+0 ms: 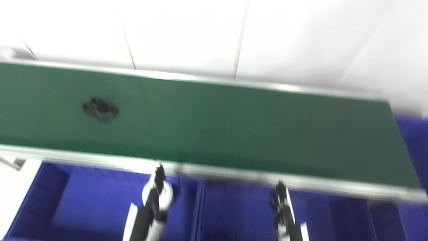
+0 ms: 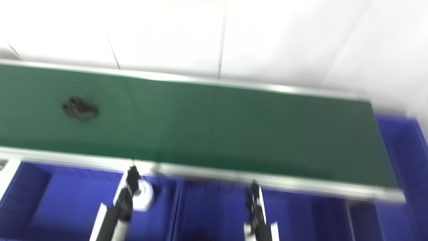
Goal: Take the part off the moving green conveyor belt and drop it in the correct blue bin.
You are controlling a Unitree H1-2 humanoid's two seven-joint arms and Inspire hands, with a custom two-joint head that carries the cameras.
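A small black part point(image 1: 99, 108) lies on the left stretch of the green conveyor belt point(image 1: 234, 134); it also shows in the right eye view point(image 2: 79, 108). My left hand point(image 1: 157, 189) is low, just in front of the belt's near rail and over a blue bin point(image 1: 83, 204). It is well right of and nearer than the part. My right hand point(image 1: 282, 206) is low over the middle blue bin point(image 1: 234, 214). Both views are blurred, so I cannot tell how the fingers stand. A white round thing point(image 2: 144, 195) shows beside the left hand; I cannot tell whether it is held.
The belt's metal rails point(image 1: 234, 174) run along its near and far sides. Another blue bin point(image 1: 384, 221) sits at the lower right, and one point(image 1: 413, 134) past the belt's right end. White wall panels point(image 1: 214, 33) stand behind the belt.
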